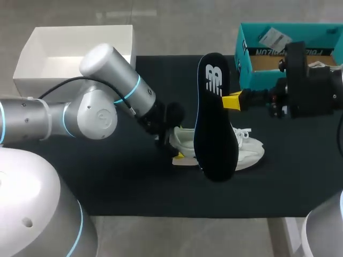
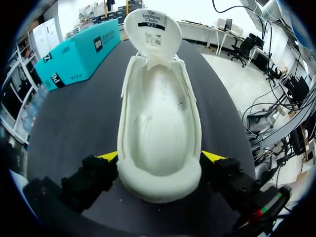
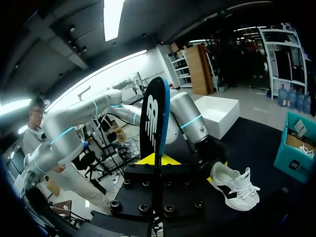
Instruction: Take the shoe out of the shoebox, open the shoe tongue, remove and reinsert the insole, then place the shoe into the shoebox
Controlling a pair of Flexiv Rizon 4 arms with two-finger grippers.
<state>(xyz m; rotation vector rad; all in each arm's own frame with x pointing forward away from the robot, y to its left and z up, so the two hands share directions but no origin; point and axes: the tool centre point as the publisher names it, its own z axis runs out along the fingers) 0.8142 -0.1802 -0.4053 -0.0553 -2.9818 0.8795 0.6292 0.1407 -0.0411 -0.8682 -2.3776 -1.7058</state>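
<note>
Heel-first, the shoe fills the space right in front of my left wrist camera. My left gripper is closed on it, one yellow fingertip pressed against each side of the heel. From there the white upper runs away from me across the black mat. Its tongue is folded back and stands upright at the far end, label side toward me, and the pale inside of the shoe lies wide open. In the head view my left arm comes in from the left and its gripper meets the shoe near the middle of the mat. The toe and laces point toward my right side. My right gripper holds the insole clamped between its fingers. The insole stands edge-on and upright from them, dark with a white logo on one face. From above, that gripper grips one long edge of the insole, which hangs over the shoe and covers its midsection. The right wrist view shows the shoe standing on its sole below and beside the insole. Behind my right arm, at the mat's far right corner, the teal shoebox sits open. A white box rests just off the far left corner of the mat.
</note>
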